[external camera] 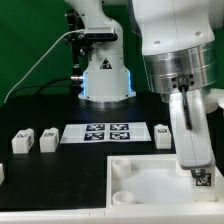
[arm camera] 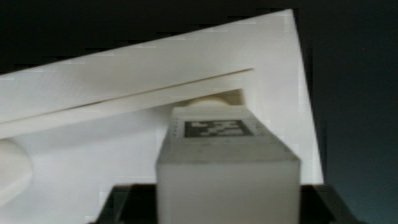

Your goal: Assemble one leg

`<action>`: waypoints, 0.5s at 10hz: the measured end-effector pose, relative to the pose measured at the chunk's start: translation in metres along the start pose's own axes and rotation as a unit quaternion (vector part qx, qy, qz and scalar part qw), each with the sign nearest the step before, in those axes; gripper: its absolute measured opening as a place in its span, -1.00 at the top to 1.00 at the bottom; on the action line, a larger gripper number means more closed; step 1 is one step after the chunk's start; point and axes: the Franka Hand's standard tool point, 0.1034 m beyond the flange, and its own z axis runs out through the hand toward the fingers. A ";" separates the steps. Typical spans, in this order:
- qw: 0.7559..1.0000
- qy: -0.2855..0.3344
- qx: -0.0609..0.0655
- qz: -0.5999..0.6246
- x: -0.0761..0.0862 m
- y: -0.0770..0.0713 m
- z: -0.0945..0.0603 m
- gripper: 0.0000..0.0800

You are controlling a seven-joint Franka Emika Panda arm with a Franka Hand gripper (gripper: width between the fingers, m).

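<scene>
My gripper (external camera: 186, 112) is shut on a leg (external camera: 196, 160), a white post with a black-and-white marker at its lower end. It holds the leg tilted over the right side of the large white tray (external camera: 140, 190). In the wrist view the leg (arm camera: 222, 160) stands between the dark jaws of the gripper (arm camera: 222, 206). Its marked end points at a round corner socket (arm camera: 214, 100) of the tray (arm camera: 107, 95). I cannot tell whether the leg touches the socket. Three more legs stand on the table: two at the exterior view's left (external camera: 22, 143) (external camera: 47, 139) and one at its right (external camera: 163, 135).
The marker board (external camera: 107, 133) lies flat behind the tray, between the loose legs. The robot's base (external camera: 105, 75) stands at the back with a cable running off toward the exterior view's left. The table is black.
</scene>
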 end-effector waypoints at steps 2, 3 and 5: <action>1.000 0.000 -0.001 -0.028 0.000 0.001 0.002 -0.20; 0.994 0.002 0.017 -0.105 -0.005 0.000 0.005 -0.49; 0.959 0.002 0.012 -0.282 -0.011 0.004 0.005 -0.60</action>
